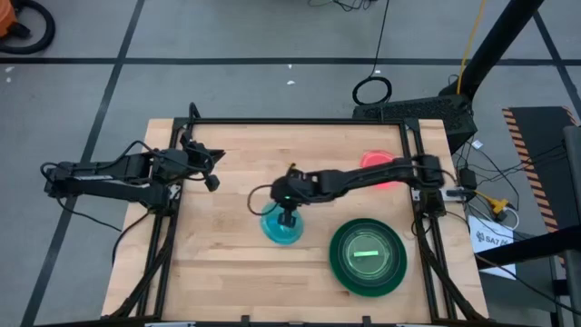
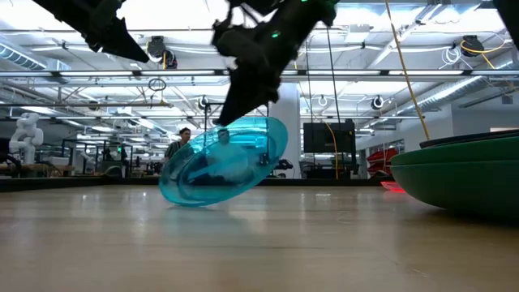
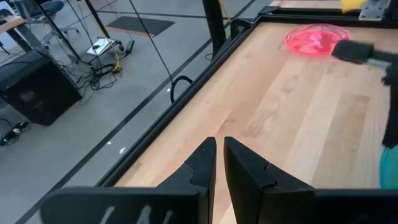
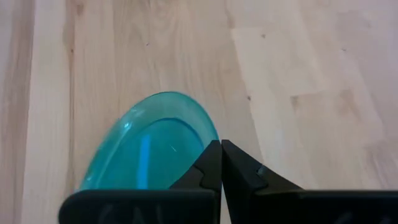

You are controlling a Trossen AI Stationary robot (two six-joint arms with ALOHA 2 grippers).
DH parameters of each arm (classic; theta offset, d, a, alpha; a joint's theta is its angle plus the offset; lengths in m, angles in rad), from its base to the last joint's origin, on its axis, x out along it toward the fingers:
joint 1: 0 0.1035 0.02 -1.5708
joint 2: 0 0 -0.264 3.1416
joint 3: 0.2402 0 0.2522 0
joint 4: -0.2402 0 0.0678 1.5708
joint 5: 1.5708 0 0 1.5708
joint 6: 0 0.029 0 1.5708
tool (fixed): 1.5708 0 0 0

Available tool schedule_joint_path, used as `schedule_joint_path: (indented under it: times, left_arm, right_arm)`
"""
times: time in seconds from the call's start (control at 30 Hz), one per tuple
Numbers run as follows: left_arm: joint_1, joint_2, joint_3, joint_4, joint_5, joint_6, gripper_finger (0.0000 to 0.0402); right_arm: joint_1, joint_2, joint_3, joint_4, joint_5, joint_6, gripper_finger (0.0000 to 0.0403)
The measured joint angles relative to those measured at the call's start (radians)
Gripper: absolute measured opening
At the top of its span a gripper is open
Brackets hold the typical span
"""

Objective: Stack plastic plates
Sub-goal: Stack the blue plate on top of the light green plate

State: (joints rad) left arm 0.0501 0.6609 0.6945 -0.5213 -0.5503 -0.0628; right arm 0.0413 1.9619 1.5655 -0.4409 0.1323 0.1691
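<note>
A translucent blue plate [image 1: 281,227] hangs tilted under my right gripper [image 1: 288,216], near the table's middle. The gripper is shut on it. In the low view the blue plate [image 2: 223,162] shows its hollow side, slanting down to its lower rim. A stack of plates [image 1: 368,256], large green outside, darker inside, with a lime patch at its middle, rests on the table near the right front. A pink plate [image 1: 377,163] lies flat at the far right. My left gripper [image 1: 213,182] hovers over the table's far left, shut on nothing. My right gripper pinches the blue plate's rim [image 4: 208,142] between its two fingers, at the plate's upper edge. The fingers come from above, slanting down. The plate hangs tilted below them; in the low view its lower rim [image 2: 182,199] looks just off the table.
Bare wood lies between the blue plate and the green stack [image 2: 462,174], and across the table's left half. A black frame [image 1: 300,123] runs along the table's far edge and sides. In the left wrist view the pink plate [image 3: 314,38] lies beside my right arm.
</note>
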Motion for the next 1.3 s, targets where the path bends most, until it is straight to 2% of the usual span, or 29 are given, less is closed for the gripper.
schedule_joint_path:
  times: [0.13, 0.3, 0.6, 0.9, 1.07, 1.3]
  left_arm:
    - [-0.001, 0.000, 0.000, 0.011, 0.000, -0.001, 0.0039]
    - [-0.001, 0.000, 0.000, 0.019, 0.000, -0.002, 0.0039]
    - [-0.001, 0.000, 0.000, 0.019, 0.001, -0.006, 0.0039]
    - [-0.001, 0.000, 0.000, 0.024, 0.001, -0.021, 0.0039]
    - [-0.001, 0.000, 0.000, 0.032, 0.002, -0.028, 0.0039]
    - [-0.001, 0.006, 0.000, 0.053, 0.001, -0.064, 0.0039]
  right_arm:
    - [0.014, -0.126, -0.152, 0.110, 0.009, 0.071, 0.0000]
    - [0.051, -0.286, -0.290, 0.110, 0.056, 0.138, 0.0000]
    - [0.169, -0.637, -0.479, -0.041, 0.026, 0.274, 0.0000]
    - [0.349, -0.933, -0.785, -0.097, 0.023, 0.564, 0.0000]
    - [0.416, -1.018, -0.916, -0.091, 0.051, 0.680, 0.0001]
    - [0.445, -1.039, -0.964, -0.091, 0.077, 0.732, 0.0034]
